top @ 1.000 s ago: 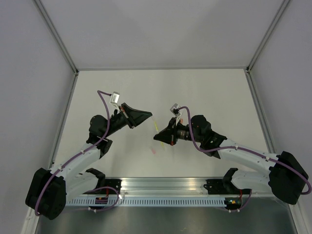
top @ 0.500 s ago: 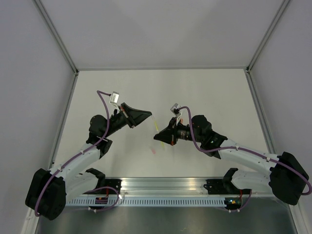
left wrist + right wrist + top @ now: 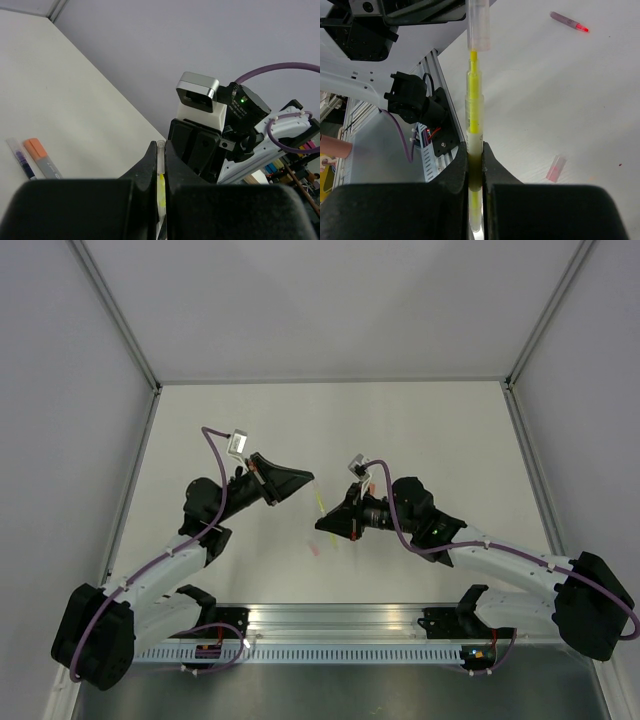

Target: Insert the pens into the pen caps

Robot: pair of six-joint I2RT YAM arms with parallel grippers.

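Observation:
My right gripper (image 3: pixel 475 147) is shut on a yellow pen (image 3: pixel 474 115), tip pointing at my left gripper; in the top view the right gripper (image 3: pixel 323 523) is at mid table. My left gripper (image 3: pixel 161 145) is shut on a clear pen cap (image 3: pixel 161 150), and in the top view it (image 3: pixel 308 478) is just left of the pen (image 3: pixel 320 502). The pen's yellow tip sits in the mouth of the cap (image 3: pixel 478 25). A pale pink cap (image 3: pixel 555 167) lies loose on the table, also in the top view (image 3: pixel 316 549).
A purple pen (image 3: pixel 20 157) and a grey pen with an orange end (image 3: pixel 42 159) lie side by side on the table. A purplish pen with a red tip (image 3: pixel 567 21) lies apart. Metal rail (image 3: pixel 330 625) along the near edge; walls around the table.
Almost nothing: both grippers keep their hold, and the left gripper with the cap has edged slightly toward the pen tip.

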